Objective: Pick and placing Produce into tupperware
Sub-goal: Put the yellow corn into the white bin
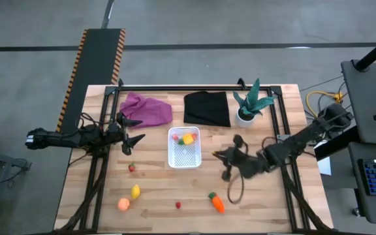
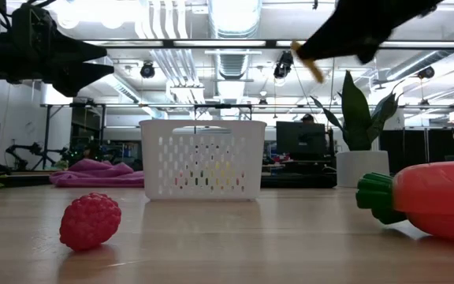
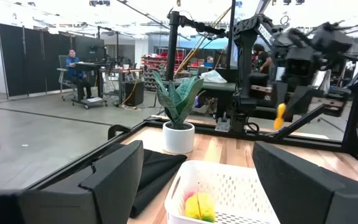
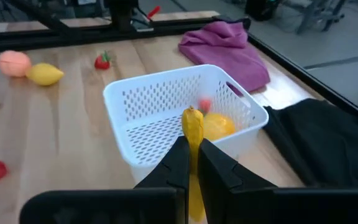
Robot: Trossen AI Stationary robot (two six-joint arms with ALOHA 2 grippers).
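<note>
The white perforated tub [image 1: 184, 155] stands mid-table and holds a yellow bell pepper and a small red piece [image 4: 205, 104]. My right gripper [image 1: 217, 155] hovers just right of the tub, shut on a slim yellow toy piece [image 4: 193, 127]. My left gripper [image 1: 134, 140] is open, in the air left of the tub, touching nothing. On the near part of the table lie a strawberry [image 1: 132, 168], a lemon [image 1: 136, 191], a peach [image 1: 123, 203], a red berry [image 1: 178, 205] and the carrot [image 1: 216, 202]. My right gripper pinches the slim yellow piece between its two fingers [image 4: 178, 163]. The piece's free end [image 4: 192, 117] sticks out past the fingertips toward the tub. It is lifted clear of the table, as the low view shows [image 2: 308, 62]. Its other end is hidden between the fingers.
A purple cloth [image 1: 147, 109] and a black cloth [image 1: 207, 108] lie beyond the tub, and a potted plant [image 1: 250, 108] stands at the far right. Black frame rails [image 1: 194, 88] run along the far edge and both sides. A person sits in the room behind.
</note>
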